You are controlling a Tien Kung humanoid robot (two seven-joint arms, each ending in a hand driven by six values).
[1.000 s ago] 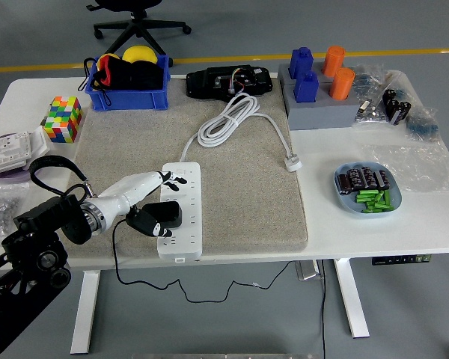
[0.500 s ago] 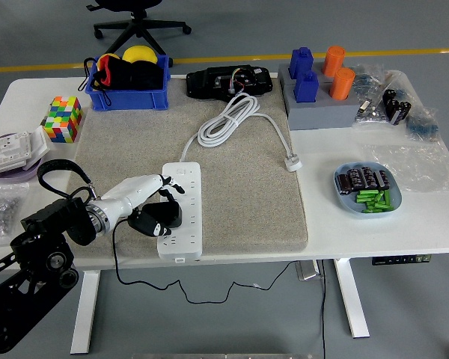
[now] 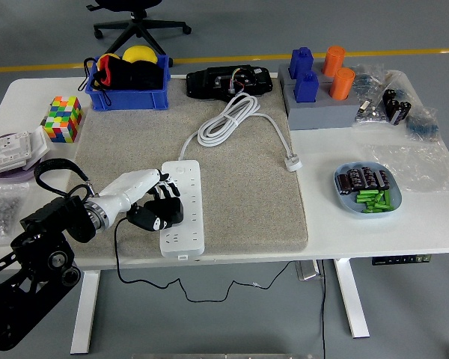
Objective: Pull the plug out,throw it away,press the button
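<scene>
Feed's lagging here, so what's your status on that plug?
Left hand fingers curled on black plug, seated on white power strip. Right hand out of view. Nothing blocking.

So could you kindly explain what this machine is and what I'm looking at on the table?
This is one view, taken from a camera high on a humanoid robot, looking down over its white table. The robot's black left arm enters at lower left, and its left hand has its fingers curled around a black plug sitting on a white power strip that lies on a grey mat. The right arm isn't visible. Also there: a blue bin, a multicoloured cube and a blue tray of batteries.
</scene>
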